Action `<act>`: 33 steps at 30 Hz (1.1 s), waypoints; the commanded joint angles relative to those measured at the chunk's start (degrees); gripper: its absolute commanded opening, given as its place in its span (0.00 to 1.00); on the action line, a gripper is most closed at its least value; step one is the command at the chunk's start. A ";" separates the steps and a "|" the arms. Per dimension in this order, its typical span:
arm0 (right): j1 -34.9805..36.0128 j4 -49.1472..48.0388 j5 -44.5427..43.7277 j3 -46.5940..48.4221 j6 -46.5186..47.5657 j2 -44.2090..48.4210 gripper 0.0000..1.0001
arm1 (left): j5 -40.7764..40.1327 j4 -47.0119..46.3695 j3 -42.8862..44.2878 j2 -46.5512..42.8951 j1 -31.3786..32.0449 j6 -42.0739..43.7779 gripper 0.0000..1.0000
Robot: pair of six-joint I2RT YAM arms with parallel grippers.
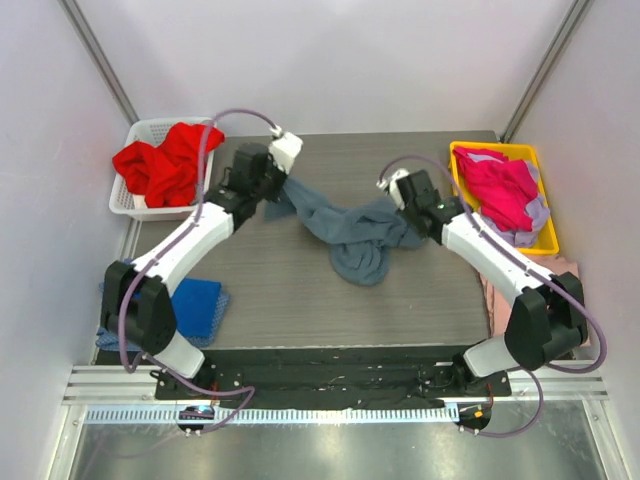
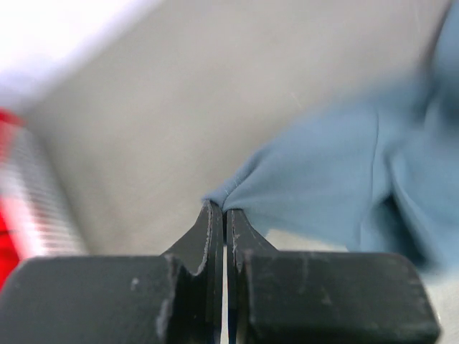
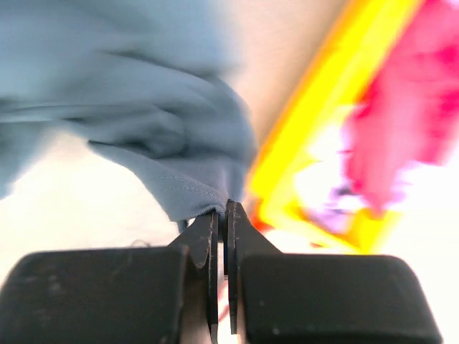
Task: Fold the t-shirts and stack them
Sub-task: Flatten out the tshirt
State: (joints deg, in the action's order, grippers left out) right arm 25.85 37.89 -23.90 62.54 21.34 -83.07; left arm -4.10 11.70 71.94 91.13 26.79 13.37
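Left gripper is clamped on one corner of the blue-grey shirt, and the right gripper pinches its opposite edge, jaws tight on the cloth. Between them the shirt droops in a bunch over the table. Left of that shirt, a red shirt fills a white basket. Right of it, a magenta shirt lies in a yellow tray.

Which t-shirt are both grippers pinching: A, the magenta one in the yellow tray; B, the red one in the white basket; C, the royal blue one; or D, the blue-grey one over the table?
D: the left gripper and right gripper are each shut on an edge of the blue-grey t-shirt.
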 commanded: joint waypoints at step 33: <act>-19.96 -4.84 -15.30 67.71 16.10 -14.05 0.01 | -25.87 22.48 46.17 -0.87 -10.18 -1.42 0.00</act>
State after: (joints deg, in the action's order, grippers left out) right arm 5.93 36.73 -36.60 126.19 35.35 -98.91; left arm -27.09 34.79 114.21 91.79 16.91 10.87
